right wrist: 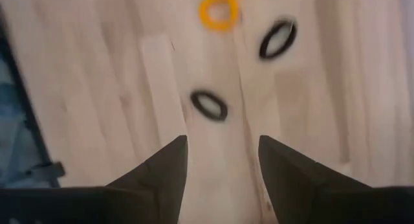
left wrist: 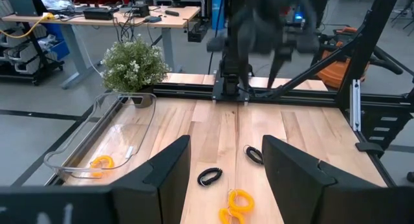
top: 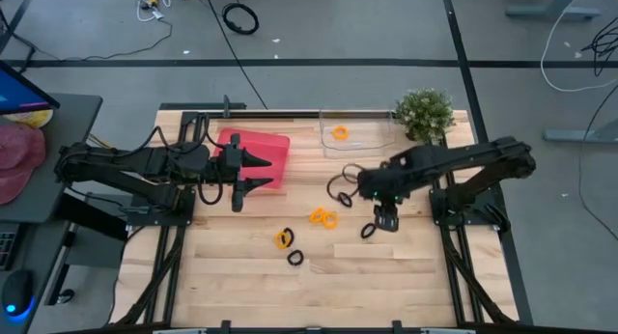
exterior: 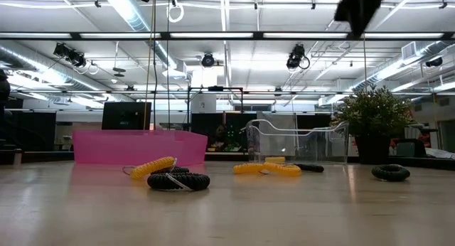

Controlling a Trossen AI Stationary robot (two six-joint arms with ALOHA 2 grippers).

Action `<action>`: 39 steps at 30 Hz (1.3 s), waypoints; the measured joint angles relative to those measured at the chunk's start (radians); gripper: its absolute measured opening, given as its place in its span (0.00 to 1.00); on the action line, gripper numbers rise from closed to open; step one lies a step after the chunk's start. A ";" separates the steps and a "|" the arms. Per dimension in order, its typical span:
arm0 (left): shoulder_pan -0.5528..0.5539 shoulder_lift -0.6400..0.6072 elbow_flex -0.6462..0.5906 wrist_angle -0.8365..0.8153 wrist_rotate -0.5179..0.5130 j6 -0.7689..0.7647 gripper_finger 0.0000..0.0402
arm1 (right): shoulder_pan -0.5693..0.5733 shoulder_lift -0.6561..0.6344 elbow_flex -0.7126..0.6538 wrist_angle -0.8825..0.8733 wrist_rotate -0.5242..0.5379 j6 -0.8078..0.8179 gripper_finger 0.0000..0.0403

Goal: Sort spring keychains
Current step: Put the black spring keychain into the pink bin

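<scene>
Wooden planks make up the table under my two arms, with grey floor around it and a workshop room beyond; my right gripper hangs above the right half of the table with its fingers spread apart and nothing between them; just beside it on the wood lies a black keychain, which in the right wrist view sits a little ahead of my fingertips; farther ahead in that view lie another black keychain and an orange one.

Near the table's middle a pair of orange keychains lie touching one another; a black keychain lies between them and the clear tray at the far edge; one orange keychain lies inside that tray; a small potted plant stands just beside the tray at the far right corner.

My left gripper waits over the left side, fingers apart and empty, its tips above the near edge of the pink bin; I cannot tell whether anything lies in that bin; toward the near side of the table an orange keychain and a black one lie close together.
</scene>
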 joint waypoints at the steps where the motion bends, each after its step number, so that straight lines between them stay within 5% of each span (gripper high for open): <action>1: 0.000 0.000 0.000 0.000 0.000 0.000 0.49 | 0.006 0.000 -0.035 0.010 -0.001 0.020 0.48; 10: 0.000 0.000 0.000 0.000 0.000 -0.001 0.49 | -0.005 0.000 -0.344 0.219 -0.180 0.160 0.48; 39: 0.000 0.000 0.000 0.001 0.000 -0.001 0.49 | -0.137 0.000 -0.719 0.669 -0.186 0.322 0.48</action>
